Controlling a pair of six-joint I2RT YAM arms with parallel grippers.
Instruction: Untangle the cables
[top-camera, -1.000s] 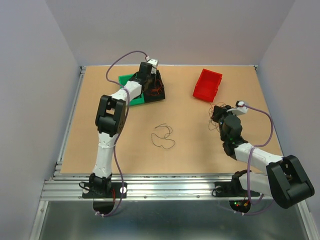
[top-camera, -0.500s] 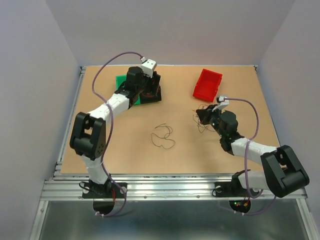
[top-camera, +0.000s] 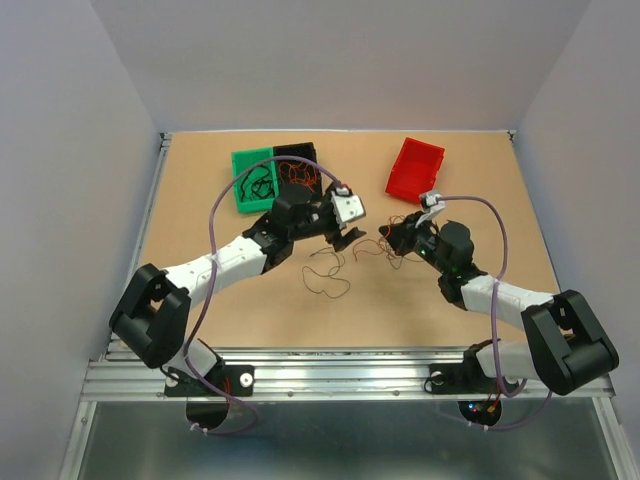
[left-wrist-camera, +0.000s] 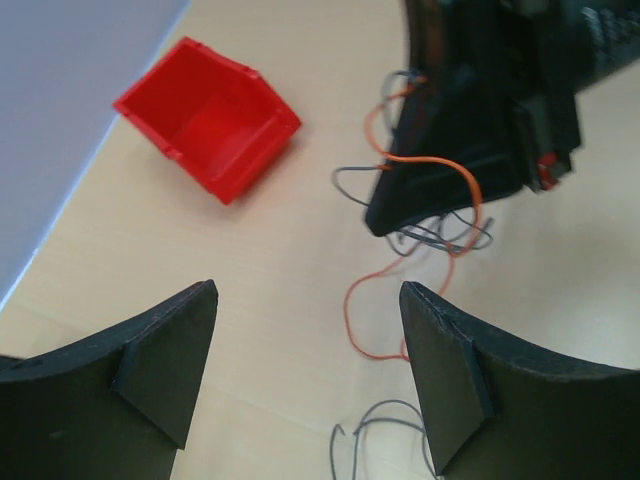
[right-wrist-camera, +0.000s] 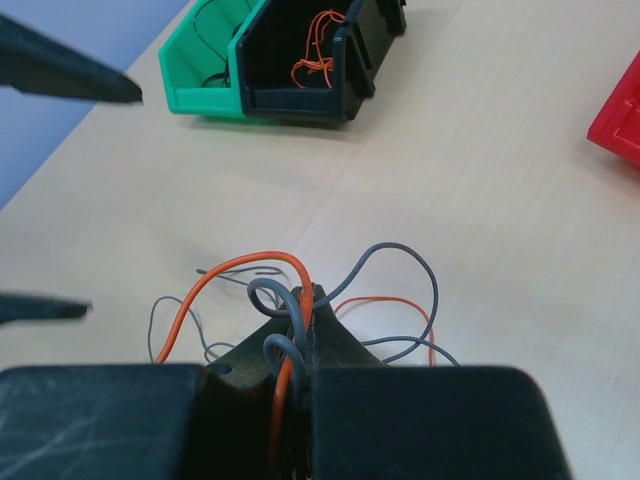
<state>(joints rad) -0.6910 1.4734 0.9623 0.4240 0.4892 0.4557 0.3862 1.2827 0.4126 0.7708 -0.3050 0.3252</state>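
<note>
My black right gripper (right-wrist-camera: 308, 305) pinches thin curly orange and grey wires (right-wrist-camera: 270, 256) over the tan tabletop (right-wrist-camera: 480, 200). Beyond sit a black plastic bin (right-wrist-camera: 300, 105) holding orange strands (right-wrist-camera: 315, 60) and a green plastic bin (right-wrist-camera: 200, 98), perhaps holding dark wire.

The left arm (top-camera: 228, 262) and the right arm (top-camera: 505, 297) are each made up of white tubular links joined by bulky black joint housings (top-camera: 150, 315). A thin purple cable (top-camera: 213, 215) is looped along each arm, and a small white camera block (top-camera: 349, 207) is carried at each wrist. Each arm is set on a black base (top-camera: 205, 378). The jaws are matt black, with broad wedge-shaped fingers (left-wrist-camera: 165, 365); faint scuff marks are seen on the right pair.
</note>
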